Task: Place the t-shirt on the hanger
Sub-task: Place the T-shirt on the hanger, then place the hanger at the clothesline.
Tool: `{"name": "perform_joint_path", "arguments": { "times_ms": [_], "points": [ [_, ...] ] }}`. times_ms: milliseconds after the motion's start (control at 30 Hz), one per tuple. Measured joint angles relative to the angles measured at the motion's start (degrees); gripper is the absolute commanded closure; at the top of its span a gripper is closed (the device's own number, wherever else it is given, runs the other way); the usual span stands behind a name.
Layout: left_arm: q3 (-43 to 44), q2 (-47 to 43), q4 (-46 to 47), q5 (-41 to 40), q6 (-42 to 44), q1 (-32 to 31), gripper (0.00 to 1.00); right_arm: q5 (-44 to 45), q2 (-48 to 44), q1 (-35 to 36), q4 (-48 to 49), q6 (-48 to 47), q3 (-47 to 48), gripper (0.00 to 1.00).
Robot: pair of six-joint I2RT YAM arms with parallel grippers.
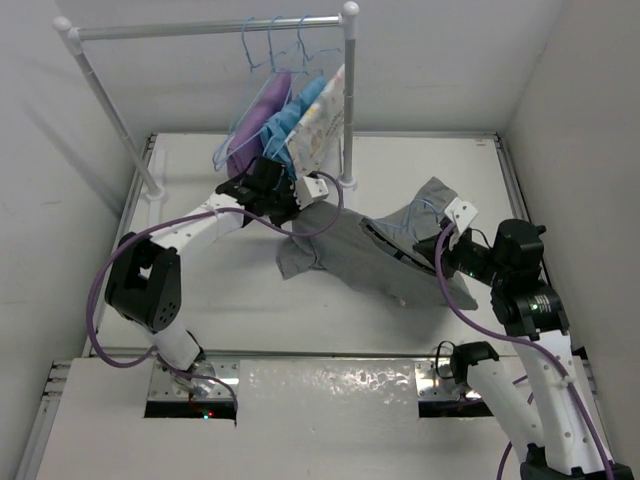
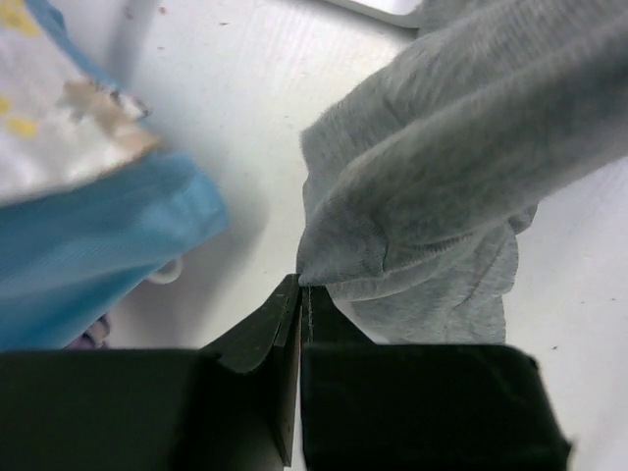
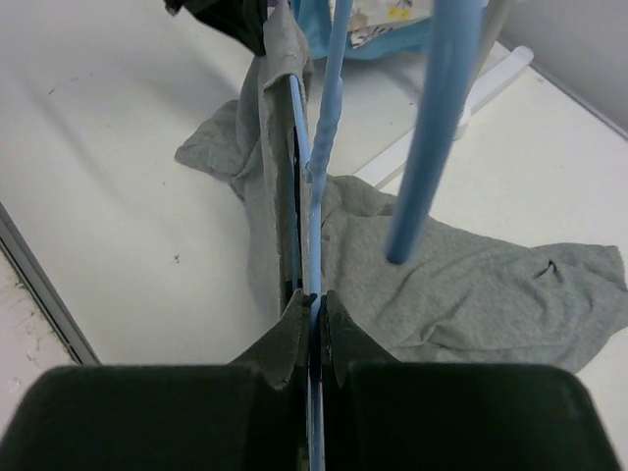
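Note:
The grey t-shirt (image 1: 365,258) hangs stretched between both grippers above the table, and its lower part droops onto the table. My left gripper (image 1: 292,205) is shut on a fold of the shirt's edge (image 2: 392,206); in the left wrist view the gripper (image 2: 301,287) pinches the fabric at its fingertips. My right gripper (image 1: 437,238) is shut on the thin light-blue hanger (image 1: 421,214). In the right wrist view the gripper (image 3: 312,299) clamps the hanger's wire (image 3: 324,128), which runs up into the shirt (image 3: 471,285). Only part of the hanger is hidden in the fabric.
A white clothes rack (image 1: 349,100) stands at the back, its rail (image 1: 200,29) holding purple (image 1: 255,120), light-blue (image 1: 298,112) and floral (image 1: 322,125) garments on hangers. They hang close to my left gripper. The light-blue garment (image 2: 88,260) shows beside the left fingers.

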Motion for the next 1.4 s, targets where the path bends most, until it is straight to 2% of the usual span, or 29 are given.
{"name": "perform_joint_path", "arguments": {
  "times_ms": [167, 267, 300, 400, 433, 567, 733, 900, 1100, 1200, 1300, 1400],
  "points": [
    [-1.25, 0.48, -0.17, 2.01, -0.68, -0.04, 1.00, 0.31, -0.44, 0.00, -2.12, -0.44, 2.95, 1.00],
    [-1.22, -0.37, -1.57, 6.91, -0.46, -0.04, 0.75, -0.33, -0.50, 0.00, -2.03, -0.17, 2.93, 1.00],
    [-1.22, -1.11, -2.47, 8.41, -0.39, -0.17, 0.61, -0.52, -0.33, 0.00, -1.86, 0.02, 2.84, 1.00],
    [-1.25, -6.08, -4.22, 11.65, 0.00, -0.72, 0.46, -0.79, 0.33, 0.00, -1.11, 0.28, 1.77, 1.00],
    [-1.18, -8.33, -4.31, 12.26, 0.11, -1.01, 0.43, -0.83, 0.70, 0.00, -1.09, 0.31, 1.44, 1.00],
    [1.79, -13.81, -6.43, 13.84, 1.42, -2.58, 0.40, -0.98, 1.99, 0.00, -0.92, 0.44, 0.72, 1.00],
    [5.86, -13.86, -8.74, 12.55, 3.91, -8.59, 0.35, -1.97, 3.43, 0.00, 0.63, 1.29, -0.48, 1.00],
    [12.11, -8.00, -10.88, 13.03, 5.05, -16.83, 0.34, -4.68, 5.86, 0.00, 2.75, 2.95, -0.81, 1.00],
    [22.53, 1.40, -16.09, 18.21, 11.15, -16.79, 0.33, -7.26, 6.40, 0.00, 5.99, 4.15, -2.56, 1.00],
    [26.12, 5.11, -18.60, 20.13, 13.68, -16.65, 0.39, -7.98, 6.43, 0.00, 7.91, 4.85, -4.09, 1.00],
    [27.61, 7.43, -21.40, 22.53, 16.41, -16.65, 0.50, -8.24, 6.45, 0.00, 8.35, 5.05, -4.44, 1.00],
    [27.74, 8.48, -24.26, 25.11, 17.92, -16.65, 0.53, -8.26, 6.34, 0.00, 8.96, 5.01, -4.44, 1.00]
  ]
}}
